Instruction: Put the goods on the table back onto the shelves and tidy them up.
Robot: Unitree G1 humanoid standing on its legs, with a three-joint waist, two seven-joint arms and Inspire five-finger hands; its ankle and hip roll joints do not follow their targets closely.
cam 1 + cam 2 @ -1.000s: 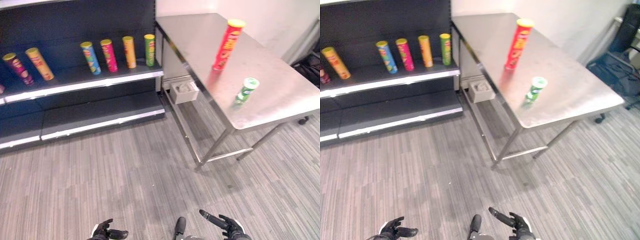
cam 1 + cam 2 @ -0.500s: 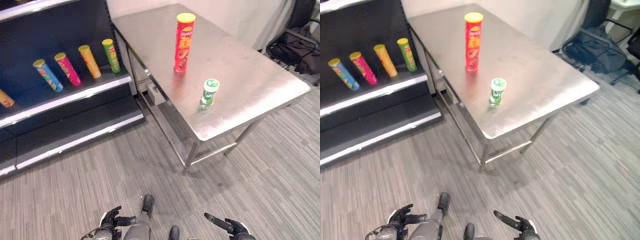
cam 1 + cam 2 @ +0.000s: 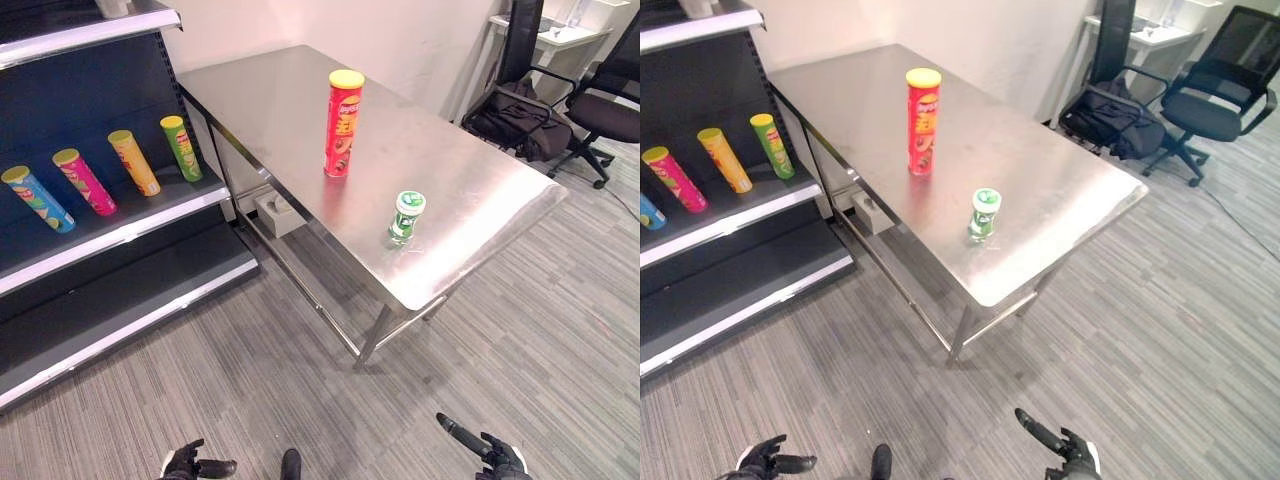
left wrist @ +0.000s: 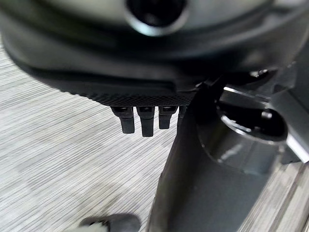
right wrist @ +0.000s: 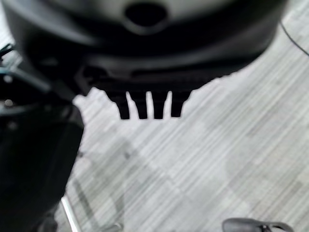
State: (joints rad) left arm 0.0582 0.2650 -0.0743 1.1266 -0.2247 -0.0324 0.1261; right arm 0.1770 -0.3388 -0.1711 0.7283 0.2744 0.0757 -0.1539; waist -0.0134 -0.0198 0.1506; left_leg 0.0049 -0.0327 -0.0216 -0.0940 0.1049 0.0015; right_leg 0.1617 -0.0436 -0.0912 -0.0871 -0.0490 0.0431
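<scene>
A tall red can with a yellow lid stands upright near the middle of the steel table. A short green can with a white lid stands closer to the table's front edge. Several cans lean on the dark shelf to the left: blue, pink, orange and green. My left hand and right hand hang low over the floor, far from the table. Both are open and hold nothing; the wrist views show their straight fingers over the carpet.
A small white box sits under the table by the shelf. A lower shelf board runs beneath the cans. Office chairs and a black bag stand behind the table on the right. Grey striped carpet lies between me and the table.
The camera has swung right: the table now sits in the middle and the shelf at the left edge. The cans have not moved. Both hands stay low and open.
</scene>
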